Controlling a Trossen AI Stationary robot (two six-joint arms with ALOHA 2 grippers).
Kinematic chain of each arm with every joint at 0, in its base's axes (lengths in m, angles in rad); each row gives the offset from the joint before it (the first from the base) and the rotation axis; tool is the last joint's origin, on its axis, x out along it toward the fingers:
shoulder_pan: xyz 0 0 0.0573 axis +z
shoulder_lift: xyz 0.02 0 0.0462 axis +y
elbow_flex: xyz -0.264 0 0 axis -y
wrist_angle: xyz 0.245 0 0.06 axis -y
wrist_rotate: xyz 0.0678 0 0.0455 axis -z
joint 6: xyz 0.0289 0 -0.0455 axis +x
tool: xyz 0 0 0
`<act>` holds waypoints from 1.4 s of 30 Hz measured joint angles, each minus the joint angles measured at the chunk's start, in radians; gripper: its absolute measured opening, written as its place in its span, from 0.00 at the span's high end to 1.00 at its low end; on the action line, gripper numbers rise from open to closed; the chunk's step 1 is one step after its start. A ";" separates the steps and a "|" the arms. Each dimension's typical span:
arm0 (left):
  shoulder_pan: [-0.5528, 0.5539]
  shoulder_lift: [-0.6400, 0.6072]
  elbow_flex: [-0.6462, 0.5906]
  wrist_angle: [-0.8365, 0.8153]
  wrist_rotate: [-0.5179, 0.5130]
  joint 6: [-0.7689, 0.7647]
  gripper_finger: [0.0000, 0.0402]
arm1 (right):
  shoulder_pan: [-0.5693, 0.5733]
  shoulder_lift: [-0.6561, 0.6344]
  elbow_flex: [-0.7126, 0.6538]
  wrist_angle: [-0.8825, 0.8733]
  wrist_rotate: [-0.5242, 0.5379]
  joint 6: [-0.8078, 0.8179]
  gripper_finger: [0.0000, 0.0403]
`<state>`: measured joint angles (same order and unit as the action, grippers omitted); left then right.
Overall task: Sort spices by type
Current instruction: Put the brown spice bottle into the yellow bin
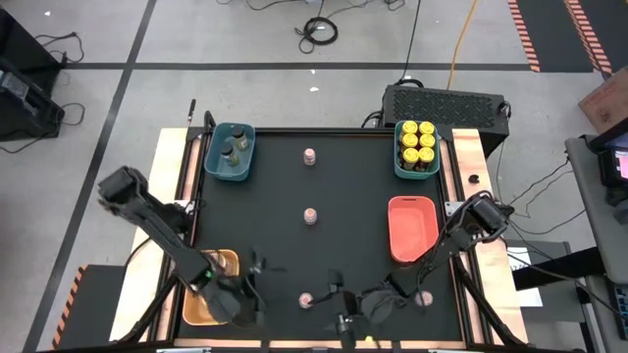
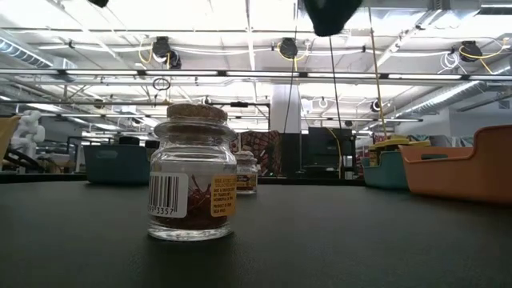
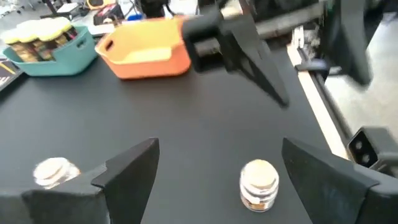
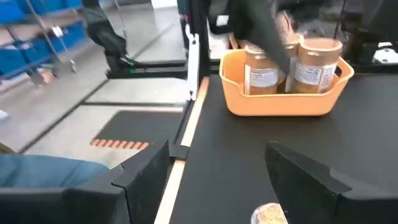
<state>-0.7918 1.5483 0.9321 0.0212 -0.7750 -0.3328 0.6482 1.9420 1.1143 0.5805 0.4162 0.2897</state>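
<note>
Both claws hover empty near the desk's [image 1: 324, 186] front edge, left claw [image 1: 257, 284] spread wide and right claw [image 1: 339, 299] partly open, flanking a small pinkish-lidded jar [image 1: 306, 300] standing between them.

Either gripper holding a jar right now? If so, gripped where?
Nothing is held. The left gripper is open, with a small cork-lidded jar standing untouched between its fingers. The right gripper is open and empty.

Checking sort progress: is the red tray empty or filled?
Empty: the red tray shows only its bare floor in the high view.
</note>
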 joint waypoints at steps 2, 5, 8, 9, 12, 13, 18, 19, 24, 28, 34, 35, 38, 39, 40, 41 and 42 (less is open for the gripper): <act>0.004 -0.071 -0.039 -0.006 0.000 0.002 0.15 | -0.002 0.005 0.046 -0.075 0.001 0.009 0.35; 0.006 -0.182 -0.121 0.013 -0.023 0.008 0.15 | -0.007 0.005 0.085 -0.139 0.001 0.009 0.35; 0.005 -0.279 -0.219 0.168 -0.043 0.060 0.15 | -0.006 0.005 0.097 -0.141 0.001 -0.017 0.35; 0.004 -0.301 -0.254 0.249 -0.042 0.099 0.15 | -0.007 0.005 0.099 -0.137 0.000 -0.031 0.35; 0.004 -0.365 -0.351 0.467 -0.006 0.263 0.15 | -0.014 0.005 0.099 -0.136 0.000 -0.061 0.35; 0.005 -0.390 -0.377 0.507 0.006 0.298 0.15 | -0.020 0.005 0.099 -0.135 0.000 -0.064 0.35; 0.056 -0.560 -0.478 0.513 0.014 0.300 0.15 | -0.043 0.004 0.099 -0.087 0.000 -0.066 0.35; 0.072 -0.597 -0.501 0.511 0.014 0.285 0.15 | -0.048 0.004 0.098 -0.087 -0.001 -0.065 0.35; 0.144 -0.750 -0.586 0.459 0.037 0.236 0.15 | -0.069 0.006 0.099 -0.099 -0.004 -0.108 0.35; 0.183 -0.854 -0.607 0.348 0.061 0.233 0.15 | -0.106 0.041 0.098 -0.081 -0.081 -0.153 0.35; 0.217 -0.996 -0.607 0.127 0.066 0.231 0.15 | -0.197 0.137 0.098 0.061 -0.321 -0.136 0.35; 0.225 -1.020 -0.607 0.083 0.066 0.217 0.15 | -0.207 0.145 0.099 0.062 -0.343 -0.132 0.35; 0.247 -1.084 -0.607 -0.035 0.066 0.185 0.15 | -0.219 0.147 0.103 0.060 -0.403 -0.111 0.35; 0.252 -1.100 -0.607 -0.055 0.066 0.180 0.15 | -0.218 0.146 0.104 0.061 -0.429 -0.109 0.35; 0.256 -1.113 -0.607 -0.065 0.068 0.181 0.15 | -0.216 0.146 0.105 0.060 -0.455 -0.109 0.35; 0.258 -1.123 -0.607 -0.067 0.073 0.186 0.15 | -0.211 0.146 0.105 0.059 -0.476 -0.108 0.35; 0.260 -1.130 -0.607 -0.064 0.081 0.199 0.15 | -0.205 0.146 0.105 0.051 -0.491 -0.108 0.35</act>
<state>-0.5316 0.4182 0.3248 -0.0426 -0.6938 -0.1341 0.4428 2.0884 1.2190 0.6315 -0.0751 0.1818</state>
